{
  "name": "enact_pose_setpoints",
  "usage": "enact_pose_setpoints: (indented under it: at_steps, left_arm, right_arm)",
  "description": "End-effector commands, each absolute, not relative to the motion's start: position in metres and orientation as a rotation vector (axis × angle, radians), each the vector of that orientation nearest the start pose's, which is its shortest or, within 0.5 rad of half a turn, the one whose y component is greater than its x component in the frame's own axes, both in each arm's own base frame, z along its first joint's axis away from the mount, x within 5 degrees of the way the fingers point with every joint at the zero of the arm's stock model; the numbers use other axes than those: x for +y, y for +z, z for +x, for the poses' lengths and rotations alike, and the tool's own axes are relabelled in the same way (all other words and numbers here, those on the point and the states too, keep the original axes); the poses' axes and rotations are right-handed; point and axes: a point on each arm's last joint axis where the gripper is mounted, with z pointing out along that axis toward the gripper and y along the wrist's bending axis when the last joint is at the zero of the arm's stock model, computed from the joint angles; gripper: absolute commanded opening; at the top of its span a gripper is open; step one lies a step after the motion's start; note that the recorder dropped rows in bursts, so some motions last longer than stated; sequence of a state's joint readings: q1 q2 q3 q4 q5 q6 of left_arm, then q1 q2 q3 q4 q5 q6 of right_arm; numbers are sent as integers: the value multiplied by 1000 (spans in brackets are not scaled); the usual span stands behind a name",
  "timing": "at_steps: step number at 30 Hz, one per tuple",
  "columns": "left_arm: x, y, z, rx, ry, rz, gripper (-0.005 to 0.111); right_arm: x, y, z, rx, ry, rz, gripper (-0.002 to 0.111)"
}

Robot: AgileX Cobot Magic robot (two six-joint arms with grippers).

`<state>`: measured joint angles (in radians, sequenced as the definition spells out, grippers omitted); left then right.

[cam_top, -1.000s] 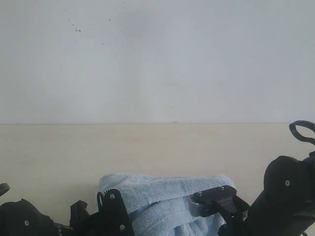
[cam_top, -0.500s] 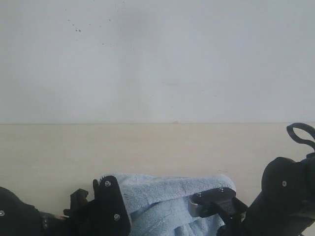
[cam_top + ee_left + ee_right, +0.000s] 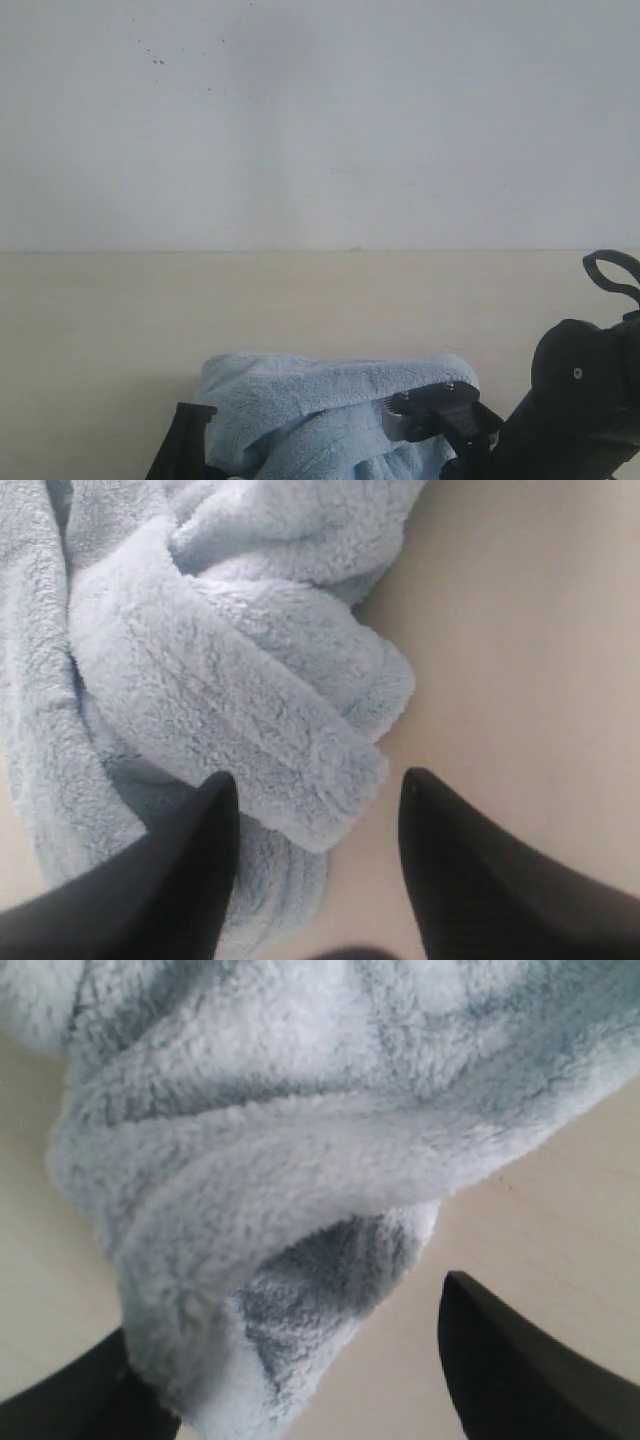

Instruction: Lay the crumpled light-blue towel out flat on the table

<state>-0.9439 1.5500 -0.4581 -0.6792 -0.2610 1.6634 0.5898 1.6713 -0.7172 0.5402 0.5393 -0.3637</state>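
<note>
The crumpled light-blue towel [image 3: 320,400] lies bunched at the near middle of the beige table [image 3: 320,300]. In the left wrist view a thick rolled fold of the towel [image 3: 250,680] ends between the black fingertips of my left gripper [image 3: 320,775], which stands open with one finger over the cloth and the other over bare table. My right gripper [image 3: 290,1305] is open too. A hanging fold of the towel [image 3: 300,1160] fills most of its gap and covers part of one finger. In the exterior view the right gripper [image 3: 415,412] sits at the towel's right side.
A white wall [image 3: 320,120] with small dark specks rises behind the table's far edge. Only a black part of the left arm [image 3: 185,445] shows at the bottom edge of the exterior view. The bulky right arm [image 3: 580,400] fills the bottom right corner.
The left gripper has sunk toward the bottom edge of the exterior view, uncovering the towel's left side. The right arm has shifted only slightly to the left.
</note>
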Motion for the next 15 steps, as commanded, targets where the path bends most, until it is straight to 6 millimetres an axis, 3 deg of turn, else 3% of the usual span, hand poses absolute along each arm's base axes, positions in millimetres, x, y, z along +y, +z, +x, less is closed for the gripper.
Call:
enact_pose_setpoints:
  at_steps: [1, 6, 11, 13, 15]
  left_arm:
    - [-194, 136, 159, 1411, 239, 1899, 48]
    - [-195, 114, 173, 1415, 394, 1851, 48]
    - [-200, 118, 179, 1629, 262, 1577, 45]
    - [-202, 120, 180, 1649, 243, 1544, 33]
    - [-202, 119, 180, 1669, 241, 1533, 13]
  right_arm:
    - [170, 139, 209, 2862, 505, -747, 65]
    - [170, 140, 209, 2861, 506, -745, 65]
    - [170, 140, 209, 2859, 505, -744, 65]
    - [171, 140, 209, 2860, 509, -739, 65]
    - [171, 140, 209, 2861, 510, -738, 65]
